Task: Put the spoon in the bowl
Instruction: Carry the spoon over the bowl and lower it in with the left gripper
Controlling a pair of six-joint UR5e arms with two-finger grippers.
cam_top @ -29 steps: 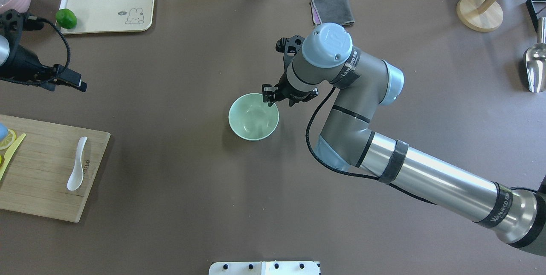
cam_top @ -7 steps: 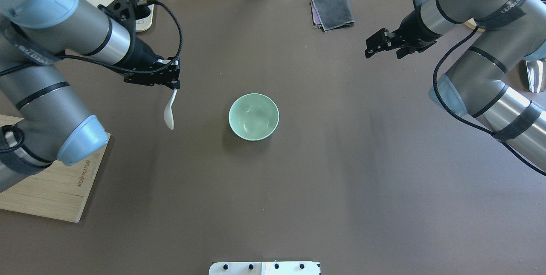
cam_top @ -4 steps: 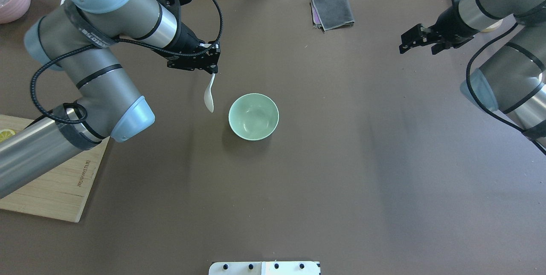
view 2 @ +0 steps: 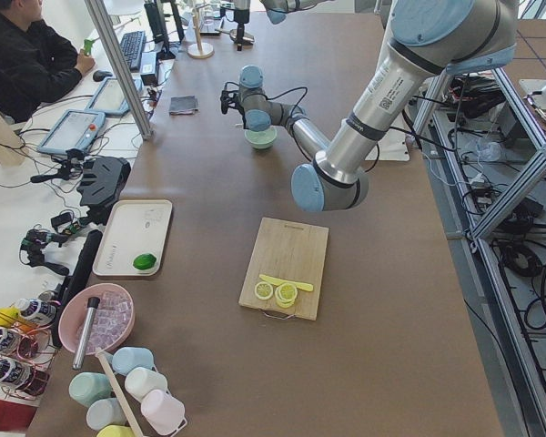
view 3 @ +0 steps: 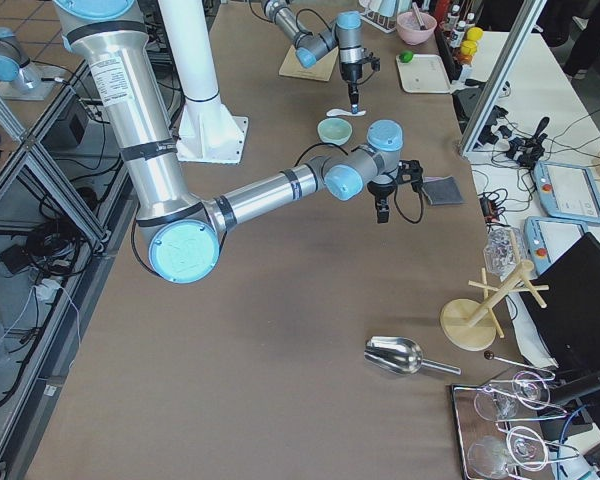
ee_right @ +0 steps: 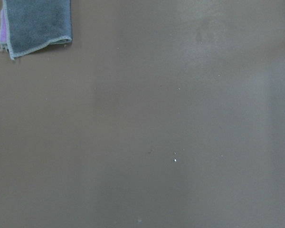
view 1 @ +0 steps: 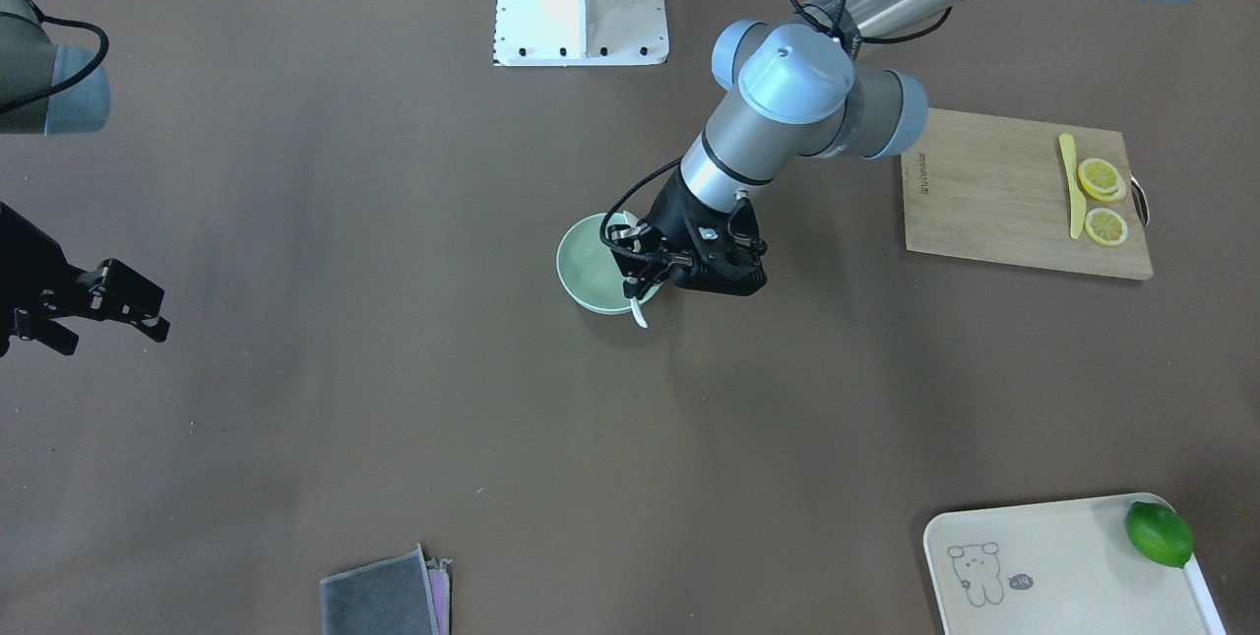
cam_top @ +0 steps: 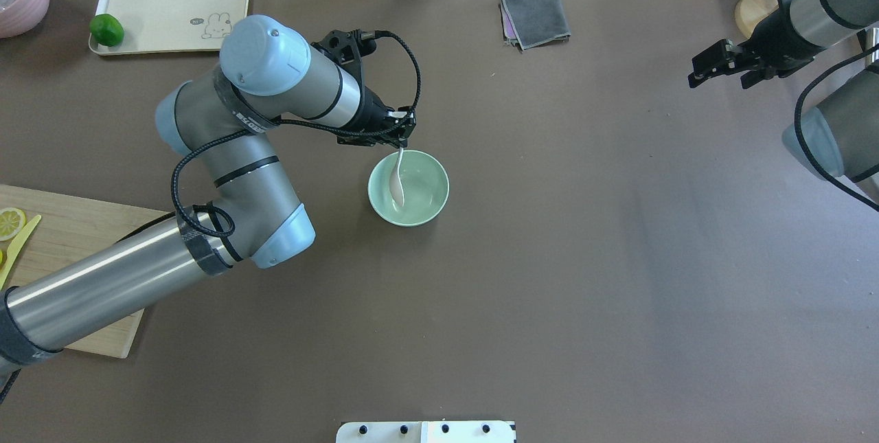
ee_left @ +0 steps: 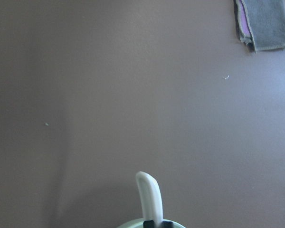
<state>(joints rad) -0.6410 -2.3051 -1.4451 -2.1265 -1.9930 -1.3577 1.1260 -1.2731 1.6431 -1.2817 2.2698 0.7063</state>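
The pale mint-green bowl (cam_top: 429,208) stands at mid-table; it also shows in the front-facing view (view 1: 581,266). My left gripper (cam_top: 401,143) is at the bowl's far rim, shut on the handle of the white spoon (cam_top: 396,185). The spoon hangs with its scoop inside the bowl's outline; I cannot tell whether it touches the bowl. The handle end sticks out past the fingers in the left wrist view (ee_left: 148,194). My right gripper (cam_top: 699,75) is open and empty, far off at the table's right, above the surface.
A wooden cutting board (cam_top: 75,237) with lemon slices and a yellow knife (cam_top: 17,244) lies at the left. A cream tray (cam_top: 172,7) with a lime (cam_top: 106,29) is at the far left. A grey cloth (cam_top: 535,14) lies beyond the bowl.
My left arm carried the spoon rightward from beside the bowl to over it. My right arm drew back farther to the right.
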